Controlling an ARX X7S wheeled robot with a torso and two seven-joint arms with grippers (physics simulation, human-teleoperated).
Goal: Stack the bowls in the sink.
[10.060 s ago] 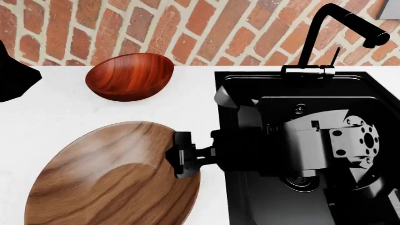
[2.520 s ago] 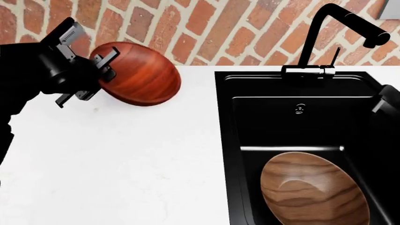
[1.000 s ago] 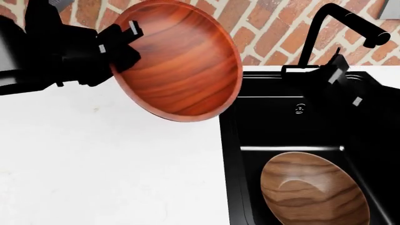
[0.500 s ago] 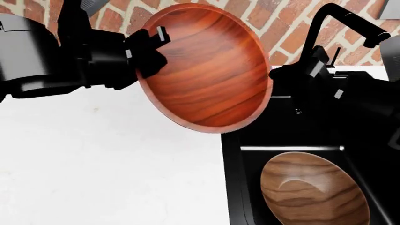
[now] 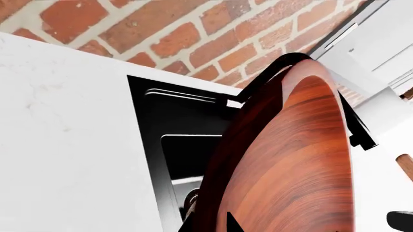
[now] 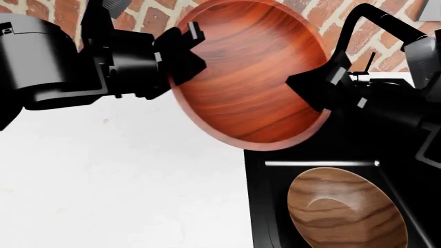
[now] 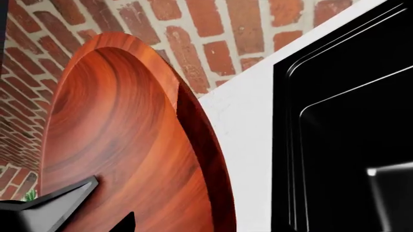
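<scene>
The sink (image 6: pixel 256 206) already has the big walnut bowl (image 6: pixel 344 209) lying in its basin near the front. The reddish bowl (image 6: pixel 251 72) is up in the air, tipped on edge over the counter's border with the sink. Left gripper (image 6: pixel 180 49) is pinched on its rim. Right gripper (image 6: pixel 313 88) is at the opposite rim, one finger across the inside — can't tell if it's clamped. My guess is that it's rigid, light and glossy, so it could slip — the rim is the only real hold.
</scene>
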